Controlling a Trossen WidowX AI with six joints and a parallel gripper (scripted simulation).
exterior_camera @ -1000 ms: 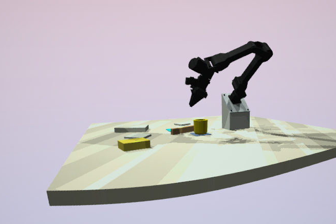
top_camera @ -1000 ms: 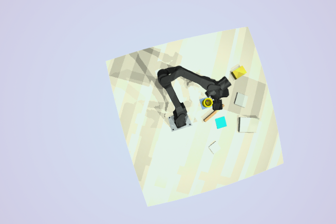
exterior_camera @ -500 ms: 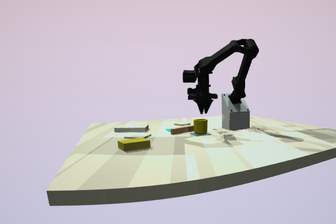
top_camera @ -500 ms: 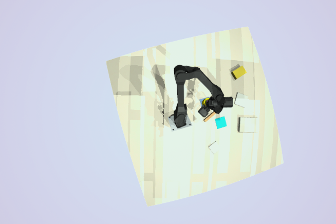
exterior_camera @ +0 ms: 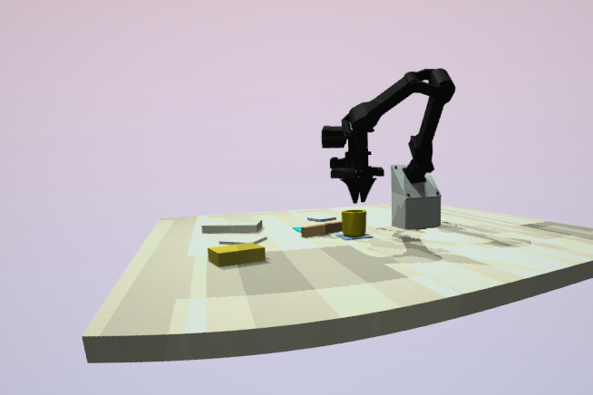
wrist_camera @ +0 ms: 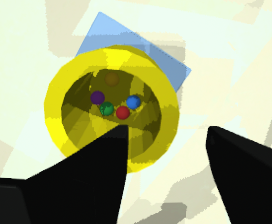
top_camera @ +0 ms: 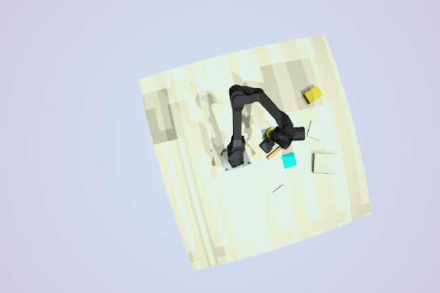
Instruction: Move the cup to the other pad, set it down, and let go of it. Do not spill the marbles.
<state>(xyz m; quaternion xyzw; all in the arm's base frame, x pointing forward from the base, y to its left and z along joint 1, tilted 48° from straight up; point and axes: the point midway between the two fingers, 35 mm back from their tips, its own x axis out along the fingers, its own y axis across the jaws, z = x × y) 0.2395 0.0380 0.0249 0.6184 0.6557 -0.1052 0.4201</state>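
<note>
Hanging over a pale, striped worktop (exterior_camera: 306,316): black arm (exterior_camera: 391,97), bent down from a grey base (exterior_camera: 416,211), with the gripper (exterior_camera: 359,199) pointing straight down, above the cup and apart from it, and off its centre in the wrist view. Fingers part-spread, pinching nothing, with bare worktop showing through the gap between them.

Lying well apart from the cup: yellow block (exterior_camera: 236,254). Lying just beside the cup, between it and the cyan pad (top_camera: 288,160): wooden bar (exterior_camera: 320,228). Standing upright on the blue pad (exterior_camera: 353,236): yellow cup (exterior_camera: 354,223), not yet lifted. Resting loose at its bottom: a few marbles (wrist_camera: 116,104), brownish, purple, green, red and blue.

Judged stiff, light and thick-walled, with smooth sides and so probably a little slippery. Marbles likely to roll and shift the load at any tilt or jerk. Best taken either across the whole body below the rim, which calls for a wider spread, or by pinching one side of the wall, one finger inside and one outside; the second seemingly suited to the present spread and offset. Worth keeping upright and lifting slowly, clear of the bar on the way over.

No brand, label or writing readable anywhere.
</note>
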